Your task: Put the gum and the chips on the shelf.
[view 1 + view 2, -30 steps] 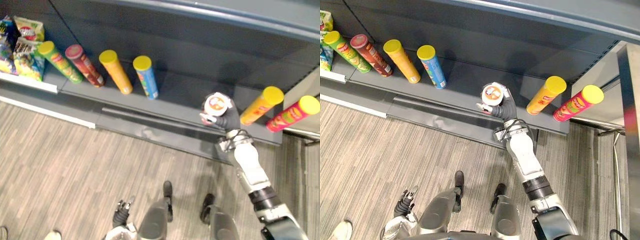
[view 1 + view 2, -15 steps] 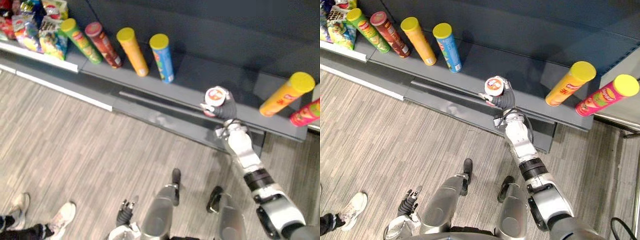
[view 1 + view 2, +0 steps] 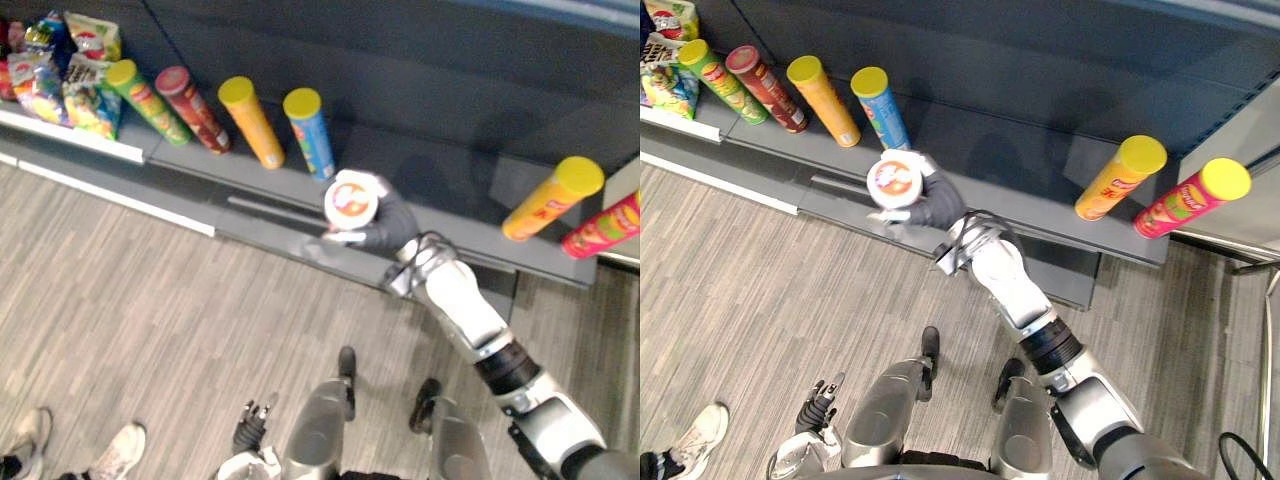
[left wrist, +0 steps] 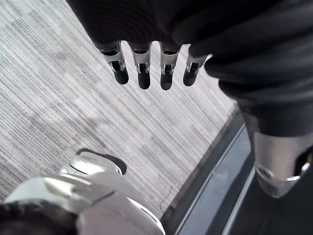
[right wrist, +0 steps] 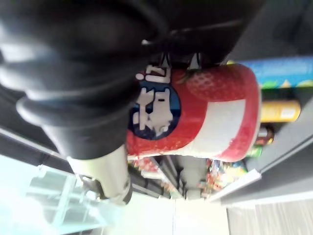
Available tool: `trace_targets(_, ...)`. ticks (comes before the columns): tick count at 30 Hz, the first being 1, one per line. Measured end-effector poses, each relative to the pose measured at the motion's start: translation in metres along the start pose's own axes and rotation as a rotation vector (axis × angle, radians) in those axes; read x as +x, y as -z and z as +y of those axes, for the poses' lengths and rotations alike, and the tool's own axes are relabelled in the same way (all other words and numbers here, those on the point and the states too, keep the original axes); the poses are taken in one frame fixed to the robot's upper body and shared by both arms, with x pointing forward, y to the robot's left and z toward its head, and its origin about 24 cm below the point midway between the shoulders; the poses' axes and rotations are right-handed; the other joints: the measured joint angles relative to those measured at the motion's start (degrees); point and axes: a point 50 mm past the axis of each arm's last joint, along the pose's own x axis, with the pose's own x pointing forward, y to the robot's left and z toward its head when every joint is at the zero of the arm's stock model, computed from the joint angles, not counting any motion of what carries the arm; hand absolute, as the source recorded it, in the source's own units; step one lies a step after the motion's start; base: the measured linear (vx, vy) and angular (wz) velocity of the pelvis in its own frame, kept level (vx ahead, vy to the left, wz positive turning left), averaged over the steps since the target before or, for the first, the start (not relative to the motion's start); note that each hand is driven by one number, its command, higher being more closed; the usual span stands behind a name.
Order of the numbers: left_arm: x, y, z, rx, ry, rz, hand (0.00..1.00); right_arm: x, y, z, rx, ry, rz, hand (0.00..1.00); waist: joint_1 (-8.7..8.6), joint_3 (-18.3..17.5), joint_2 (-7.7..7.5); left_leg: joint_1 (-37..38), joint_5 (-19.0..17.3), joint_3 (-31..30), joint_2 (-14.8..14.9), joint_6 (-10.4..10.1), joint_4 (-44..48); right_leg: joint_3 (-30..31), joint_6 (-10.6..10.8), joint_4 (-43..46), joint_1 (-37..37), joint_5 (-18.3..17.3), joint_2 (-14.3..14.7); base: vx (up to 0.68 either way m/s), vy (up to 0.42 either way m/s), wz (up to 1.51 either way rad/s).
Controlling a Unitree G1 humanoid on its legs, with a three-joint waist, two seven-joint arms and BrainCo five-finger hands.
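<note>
My right hand (image 3: 388,230) is shut on a red-and-white gum tub (image 3: 351,200) with a white lid, held upright in front of the grey shelf (image 3: 430,175). The tub hangs just before the shelf's front edge, close to the blue chip can (image 3: 310,132). In the right wrist view the tub (image 5: 215,117) sits against the palm, with the fingers curled behind it. Green (image 3: 140,90), dark red (image 3: 193,100) and orange (image 3: 250,122) chip cans stand left of the blue one. My left hand (image 4: 142,68) hangs low over the floor with its fingers relaxed.
A yellow-orange can (image 3: 545,195) and a pink can (image 3: 600,222) stand at the shelf's right end. Snack bags (image 3: 70,70) fill the shelf section at the far left. A person's shoes (image 3: 115,455) show on the wooden floor at the lower left.
My right hand has carried the gum tub to the left along the shelf front, from the open middle stretch to near the blue can. The camera has shifted a little too.
</note>
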Motion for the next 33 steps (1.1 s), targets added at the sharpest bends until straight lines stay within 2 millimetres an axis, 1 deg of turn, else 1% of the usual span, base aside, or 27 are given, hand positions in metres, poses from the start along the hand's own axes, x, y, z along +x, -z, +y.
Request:
trace_targets(1,0.000,0.000,0.001,-0.003,-0.007,0.001,0.00,0.001,-0.001,0.004,0.015,-0.025,-0.003,1.00,0.04,-0.22,-0.43,0.36,0.02,0.26,0.17,-0.03,-0.47,0.17,-0.05,-0.58,0.24,0.20,0.28,0.11,-0.049,-0.22)
trace_targets(2,0.000,0.000,0.004,-0.008,-0.020,0.001,0.00,0.002,-0.004,0.010,0.027,-0.067,-0.007,1.00,-0.30,-0.70,-1.10,0.76,0.02,0.39,0.40,-0.05,-0.97,0.19,-0.07,-1.56,0.77,0.46,0.71,0.11,-0.044,-0.11)
trace_targets(3,0.000,0.001,0.007,-0.012,-0.037,0.003,0.00,0.003,-0.005,0.012,0.030,-0.091,-0.009,1.00,-0.79,-1.15,-1.87,1.72,0.13,0.42,0.47,-0.18,-1.92,0.17,0.06,-2.79,1.86,0.82,1.06,0.11,-0.036,-0.06)
trace_targets(4,-0.001,0.002,0.009,-0.012,-0.047,0.006,0.00,0.003,-0.005,0.012,0.035,-0.101,-0.005,1.00,-0.99,-1.37,-2.26,2.39,0.15,0.54,0.52,-0.22,-2.45,0.26,0.12,-3.34,2.55,0.99,1.24,0.12,-0.018,-0.07)
trace_targets(6,-0.004,0.007,0.017,-0.012,-0.087,0.022,0.00,0.004,-0.006,0.015,0.069,-0.124,0.001,1.00,-1.23,-3.71,-3.44,3.69,0.14,1.29,0.87,-0.25,-3.75,0.43,0.24,-6.04,4.14,2.00,1.98,0.15,0.000,-0.20)
trace_targets(7,-0.005,0.009,0.020,-0.010,-0.104,0.034,0.00,0.005,-0.011,0.017,0.083,-0.142,-0.015,1.00,-1.13,-5.30,-4.00,4.62,0.13,2.00,1.06,-0.27,-4.63,1.19,0.46,-7.97,5.13,2.74,2.55,0.13,0.007,-0.23)
trace_targets(9,-0.005,0.011,0.022,0.000,-0.118,0.046,0.00,0.007,-0.018,0.021,0.110,-0.167,-0.043,1.00,-1.26,-6.52,-4.32,6.09,0.09,2.32,1.03,-0.31,-5.57,1.41,0.62,-9.62,6.74,3.20,2.77,0.10,0.012,-0.14)
trace_targets(12,-0.007,0.017,0.026,0.016,-0.150,0.070,0.00,0.010,-0.020,0.024,0.149,-0.189,-0.049,1.00,-1.23,-8.98,-4.67,7.49,0.07,3.01,1.09,-0.35,-6.82,1.83,0.69,-11.34,7.99,3.75,3.17,0.08,0.009,-0.11)
trace_targets(16,-0.012,0.027,0.035,0.034,-0.204,0.104,0.00,0.019,-0.028,0.027,0.190,-0.234,-0.060,1.00,-1.27,-12.48,-5.23,10.20,0.68,3.21,1.25,-0.84,-9.70,1.87,0.69,-14.82,10.87,4.92,4.03,0.05,-0.002,-0.05)
trace_targets(17,-0.012,0.029,0.036,0.036,-0.211,0.109,0.00,0.021,-0.029,0.027,0.190,-0.241,-0.064,1.00,-1.29,-12.89,-5.29,10.38,0.85,3.18,1.28,-0.89,-10.09,1.84,0.65,-15.11,11.03,5.03,4.14,0.03,-0.012,0.00)
trace_targets(20,-0.014,0.032,0.039,0.030,-0.245,0.122,0.00,0.033,-0.037,0.030,0.195,-0.260,-0.079,1.00,-1.18,-14.42,-5.45,11.61,1.86,3.07,1.32,-1.11,-12.19,1.65,0.62,-16.32,11.82,5.43,4.59,0.02,-0.015,0.02)
trace_targets(23,-0.016,0.038,0.040,0.007,-0.274,0.142,0.00,0.046,-0.043,0.029,0.191,-0.227,-0.098,1.00,-1.20,-15.82,-5.60,12.43,2.79,2.25,1.29,-1.18,-14.01,1.10,0.55,-17.51,12.64,5.79,4.98,0.03,-0.012,0.09)
trace_targets(24,-0.016,0.039,0.041,0.007,-0.281,0.150,0.00,0.050,-0.044,0.028,0.182,-0.212,-0.099,1.00,-1.20,-16.60,-5.72,12.45,3.20,1.82,1.28,-1.33,-14.65,0.57,0.52,-18.04,12.82,5.90,5.11,0.03,-0.011,0.17)
trace_targets(29,-0.017,0.041,0.043,0.018,-0.292,0.170,0.00,0.069,-0.053,0.015,0.122,-0.116,-0.099,1.00,-0.82,-17.68,-5.89,14.09,3.64,1.56,1.55,-1.65,-15.81,0.01,0.48,-18.88,14.57,5.92,5.60,0.02,-0.008,0.06)
trace_targets(31,-0.017,0.041,0.042,0.046,-0.288,0.168,0.00,0.074,-0.056,0.004,0.108,-0.058,-0.099,1.00,-0.78,-18.37,-5.87,14.07,3.68,1.57,1.64,-1.71,-15.88,0.07,0.48,-18.92,14.52,5.92,5.70,0.00,0.000,0.00)
trace_targets(33,-0.017,0.043,0.043,0.050,-0.289,0.179,0.00,0.079,-0.058,-0.013,0.086,0.038,-0.086,1.00,-0.85,-18.89,-5.94,14.09,3.73,1.56,1.73,-1.76,-15.89,0.10,0.47,-18.92,14.52,5.92,5.79,0.00,0.000,0.00)
